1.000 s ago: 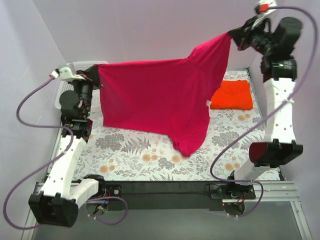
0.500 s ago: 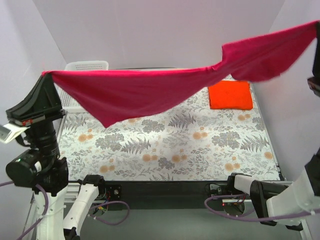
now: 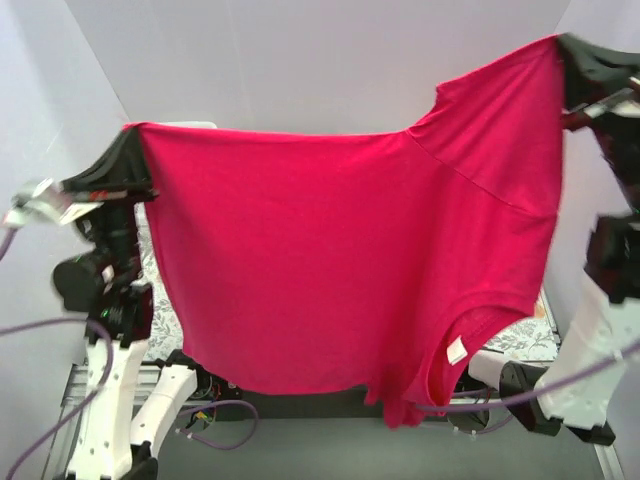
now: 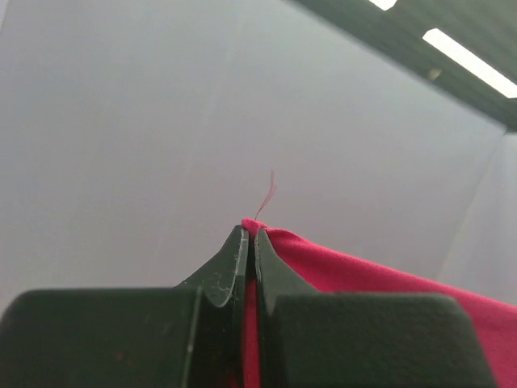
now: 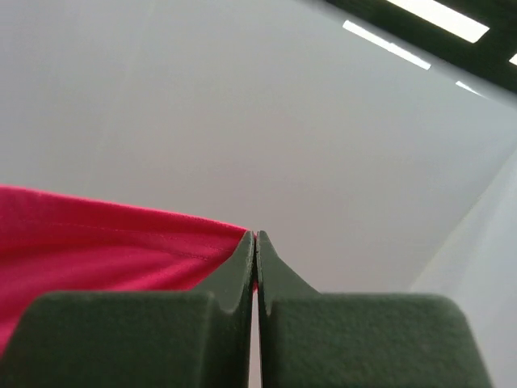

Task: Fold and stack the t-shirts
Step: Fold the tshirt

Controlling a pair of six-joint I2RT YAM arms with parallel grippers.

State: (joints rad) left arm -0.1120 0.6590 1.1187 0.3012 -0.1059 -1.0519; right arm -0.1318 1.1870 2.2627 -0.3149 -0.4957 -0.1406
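Overhead view first: the magenta-pink t-shirt [image 3: 340, 270] is up in the air, spread wide like a curtain and filling most of the picture. At the shirt's upper left corner sits the left gripper [image 3: 132, 137], clamped tight on the cloth. At the shirt's upper right corner, a good deal higher, is the right gripper [image 3: 566, 48], pinched on the fabric too. So the shirt's top edge slopes up to the right. Its neck opening hangs at the shirt's lower right, with the small white label [image 3: 456, 351] showing there. Slivers of the floral table [image 3: 528, 330] peek out from behind the shirt's side edges.

Over to the left wrist: the left gripper [image 4: 250, 242] has its fingers pressed together with a fold of the shirt [image 4: 363, 283] caught between them. A loose thread [image 4: 266, 194] sticks up from the shirt's pinched tip, against the pale wall [image 4: 121, 145].

Right wrist now: the right gripper [image 5: 255, 246] is closed on the end of a sleeve, and the shirt [image 5: 97, 242] runs off to the left of the picture.
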